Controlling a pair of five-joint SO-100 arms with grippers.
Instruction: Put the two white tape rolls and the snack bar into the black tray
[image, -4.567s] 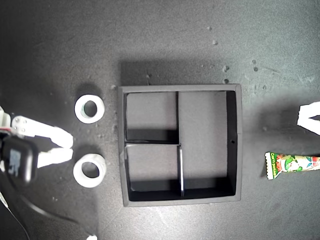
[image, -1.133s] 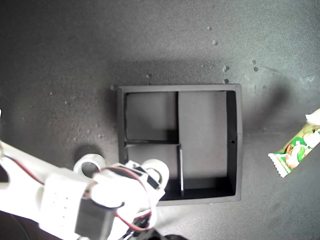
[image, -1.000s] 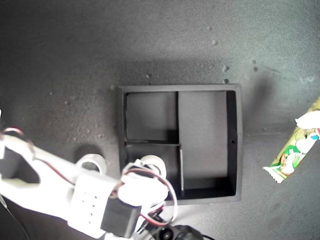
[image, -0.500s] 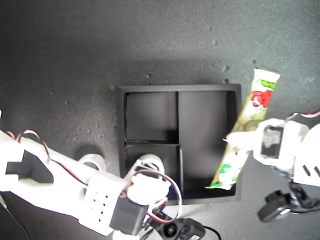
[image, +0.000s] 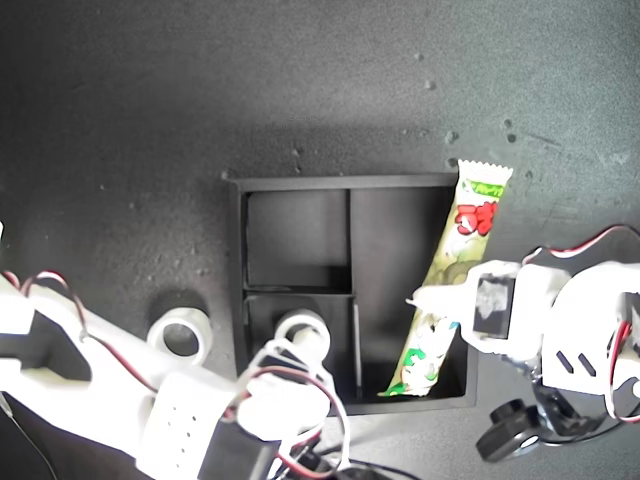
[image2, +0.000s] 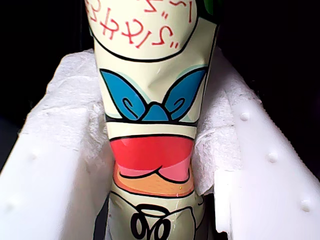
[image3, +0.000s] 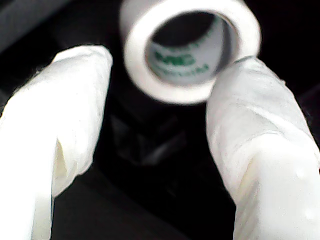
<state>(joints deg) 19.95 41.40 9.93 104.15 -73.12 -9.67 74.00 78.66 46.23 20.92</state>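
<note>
My first gripper (image: 437, 297), clamping the green-and-white snack bar (image: 447, 280), has swung it lower into the square black tray's (image: 236, 290) long compartment, top end overhanging the rim. My second gripper (image3: 157, 115), jaws parted, has released one white ring-shaped tape roll (image: 301, 331) in a small compartment; the other roll (image: 181, 335) lies outside.

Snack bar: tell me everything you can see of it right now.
The snack bar is a long slim glossy packet, green and cream with red lettering, a cartoon figure and zigzag crimped ends. It lies slanted over the tray's long compartment, one end down inside near the wall, the other poking over the far rim. My first gripper is clamped on its middle, paper-wrapped fingers pressing both sides. Whether the low end touches the floor is unclear.
</note>
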